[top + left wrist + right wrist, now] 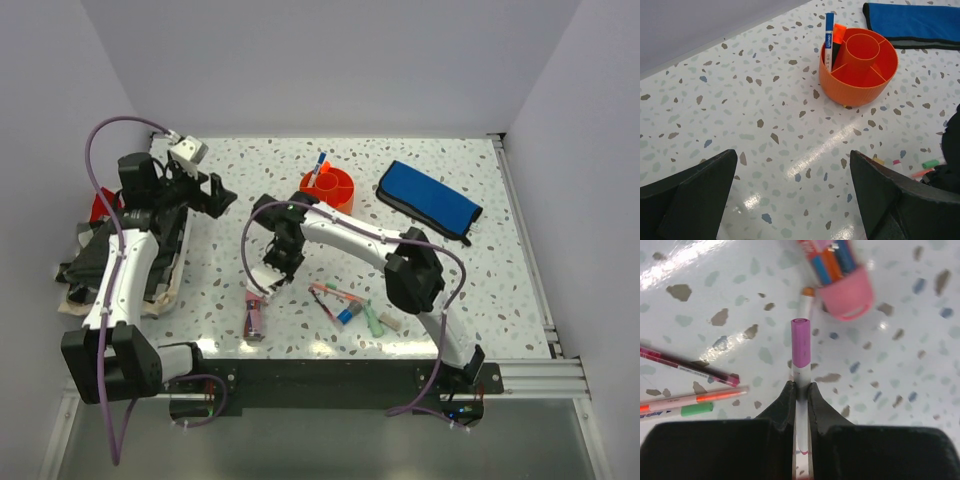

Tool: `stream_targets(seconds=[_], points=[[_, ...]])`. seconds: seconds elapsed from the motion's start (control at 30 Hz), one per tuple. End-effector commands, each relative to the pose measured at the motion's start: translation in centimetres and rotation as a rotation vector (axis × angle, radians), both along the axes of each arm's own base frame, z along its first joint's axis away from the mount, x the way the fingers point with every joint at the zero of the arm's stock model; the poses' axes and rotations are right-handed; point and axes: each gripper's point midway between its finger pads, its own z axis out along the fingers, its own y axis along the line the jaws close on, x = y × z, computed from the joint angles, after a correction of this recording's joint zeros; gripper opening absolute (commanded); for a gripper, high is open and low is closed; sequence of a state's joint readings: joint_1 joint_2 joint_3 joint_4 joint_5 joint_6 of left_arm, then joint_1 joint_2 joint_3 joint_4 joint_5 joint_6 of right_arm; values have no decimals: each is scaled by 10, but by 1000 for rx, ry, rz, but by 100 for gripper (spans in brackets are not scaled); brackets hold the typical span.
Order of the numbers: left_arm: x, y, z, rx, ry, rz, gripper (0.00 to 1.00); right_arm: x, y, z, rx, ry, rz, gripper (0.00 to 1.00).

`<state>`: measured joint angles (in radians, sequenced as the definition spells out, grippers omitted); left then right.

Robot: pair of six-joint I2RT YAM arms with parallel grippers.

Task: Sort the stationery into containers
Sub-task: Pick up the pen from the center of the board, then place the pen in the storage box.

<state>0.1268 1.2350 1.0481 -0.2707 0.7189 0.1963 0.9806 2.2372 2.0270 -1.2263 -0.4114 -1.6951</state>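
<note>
Right pincer is closed tight on a white marker with a pink cap. It grips the barrel low, and the capped end sticks out past the fingertips. From the top view the pincer hangs over the near-left worktop. Cannot tell whether the marker is fully clear of the surface.

Left pincer is wide open and holds nothing. It hovers off to the left, facing the caddy.

Step in hand, as I judge it: carry the marker to the caddy, which stands well apart toward the far centre.
- Lift straight up first, because the glue tube lies just beyond the cap.
- Turn the marker upright over a ring compartment before letting go.
- Choose an open ring slot. A blue pen and an orange marker already stand in the left one.
- The barrel is thin and could pivot in the grip, so move slowly.

Nearby:
- Loose pens lie to the right of the pincer, off the route.
- The pouch lies beyond the caddy on the right and is no hindrance.
- The left arm sits near the caddy's left side, so approach from the near side.
</note>
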Motion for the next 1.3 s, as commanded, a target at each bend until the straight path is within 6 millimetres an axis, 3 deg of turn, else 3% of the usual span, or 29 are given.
stream_targets(seconds=[0.0,0.03,0.07,0.13,0.17,0.2,0.23,0.27,0.33,0.37,0.43,0.47,0.57,0.77,0.9,1.03,1.17,1.27], points=[[7,-1,34,-15,-80,-1,100,3,22,101,243,114,-272,0],[12,-1,33,-19,-78,4,100,7,24,111,272,140,-324,0],[15,1,32,-17,-78,13,100,25,29,127,344,147,-389,0],[23,3,35,-29,-84,33,100,36,35,151,412,291,-567,0],[26,4,35,-33,-85,41,100,69,40,178,539,309,-643,0],[29,4,39,-43,-89,43,100,79,40,191,559,446,-805,0],[33,4,39,-50,-90,43,100,93,41,204,610,516,-862,0],[35,2,39,-57,-89,36,100,130,37,231,750,528,-912,0],[40,1,37,-72,-78,28,100,155,29,248,805,732,-1073,0],[41,-1,36,-79,-74,16,100,185,18,270,932,733,-1079,0],[44,-3,32,-91,-61,7,100,204,10,286,980,845,-1150,0],[45,-4,30,-98,-50,2,100,222,5,271,973,847,-1195,0],[50,-7,28,-106,-42,-8,100,247,-5,261,1010,822,-1233,0],[57,-9,21,-84,-23,-17,100,281,-19,236,1031,830,-1308,0],[63,-8,20,-69,-28,-25,100,289,-22,213,1004,861,-1350,0],[86,-16,19,-110,-37,-42,100,292,-23,189,975,868,-1377,0],[103,-46,31,-209,-46,-150,100,295,-26,179,966,841,-1384,0],[114,-67,25,-226,-32,-203,100,299,-29,169,953,825,-1396,0]])
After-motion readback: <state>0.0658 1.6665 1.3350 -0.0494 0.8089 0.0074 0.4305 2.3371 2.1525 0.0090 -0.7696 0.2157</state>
